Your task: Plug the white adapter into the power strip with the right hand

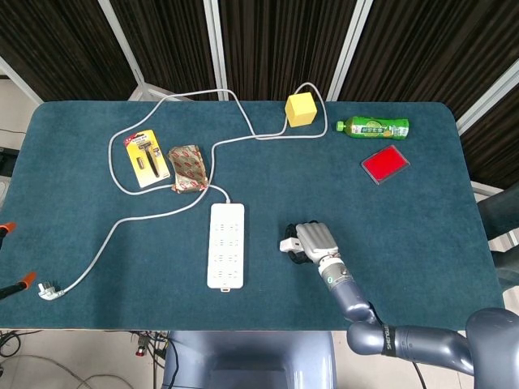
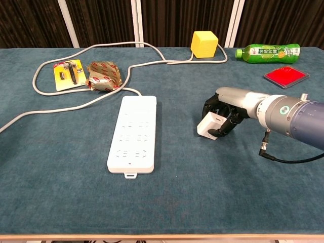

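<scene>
Meanwhile the right hand (image 2: pixel 221 112) sat low over the blue tabletop (image 1: pixel 422 227), to the right of the power strip (image 1: pixel 226 245) and well apart from it. Its fingers (image 2: pixel 229 121) were curled down around the white adapter (image 2: pixel 209 125), closed on it from above and from the right side, so the adapter was held in that grasp. In the chest view the adapter's near left corner stuck out below the fingers; whether its underside touched the cloth could not be told. In the head view only a small white piece of it showed at the left edge of the hand (image 1: pixel 312 241).

The power strip lay flat, its long side running near to far, with its sockets facing up. Its white cord (image 1: pixel 154 217) left the far end, looped across the left and far part of the table and ended in a plug (image 1: pixel 47 291) near the left front corner.

Far left of the strip lay a yellow carded razor pack (image 1: pixel 146 159) and, just beside it, a crumpled snack wrapper (image 1: pixel 186 168). At the far edge stood a yellow cube (image 1: pixel 301 109), with a green bottle (image 1: pixel 374 126) lying on its side to the right and a red flat case (image 1: pixel 384 164) nearer than the bottle.

The left hand showed only at the left edge of the head view.
</scene>
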Motion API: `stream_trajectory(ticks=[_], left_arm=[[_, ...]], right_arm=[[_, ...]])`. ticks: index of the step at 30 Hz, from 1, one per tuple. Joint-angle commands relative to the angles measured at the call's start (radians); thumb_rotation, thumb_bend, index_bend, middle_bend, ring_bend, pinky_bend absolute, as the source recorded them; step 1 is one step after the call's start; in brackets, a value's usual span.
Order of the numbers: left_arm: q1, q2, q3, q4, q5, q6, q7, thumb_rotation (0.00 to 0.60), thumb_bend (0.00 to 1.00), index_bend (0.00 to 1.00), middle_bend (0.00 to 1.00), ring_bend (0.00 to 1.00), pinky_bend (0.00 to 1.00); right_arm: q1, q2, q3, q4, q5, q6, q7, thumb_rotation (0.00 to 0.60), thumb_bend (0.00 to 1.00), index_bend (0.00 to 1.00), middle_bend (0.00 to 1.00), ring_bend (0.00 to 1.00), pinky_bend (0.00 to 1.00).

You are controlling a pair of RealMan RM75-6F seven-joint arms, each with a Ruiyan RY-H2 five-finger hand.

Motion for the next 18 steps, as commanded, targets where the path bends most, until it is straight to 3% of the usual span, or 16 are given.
stream_trajectory(ticks=[1,8,18], left_arm=[[0.000,0.000,0.002,0.000,0.001,-0.002,0.000,0.600,0.10,0.20,0.00,0.00,0.00],[-0.001,0.004,0.007,-0.004,0.003,-0.009,0.000,0.600,0.10,0.21,0.00,0.00,0.00],[0.001,0.012,0.008,-0.007,0.003,-0.010,-0.016,0.600,0.10,0.21,0.00,0.00,0.00]], right_arm=[[-0.003,-0.002,0.005,0.000,-0.005,0.002,0.009,0.600,0.48,0.51,0.47,0.42,0.28],[-0.008,0.001,0.014,-0.002,-0.045,-0.014,0.048,0.600,0.59,0.62,0.55,0.48,0.31],[0.007,0.052,0.007,-0.031,-0.137,-0.017,0.019,0.600,0.61,0.69,0.58,0.49,0.31]])
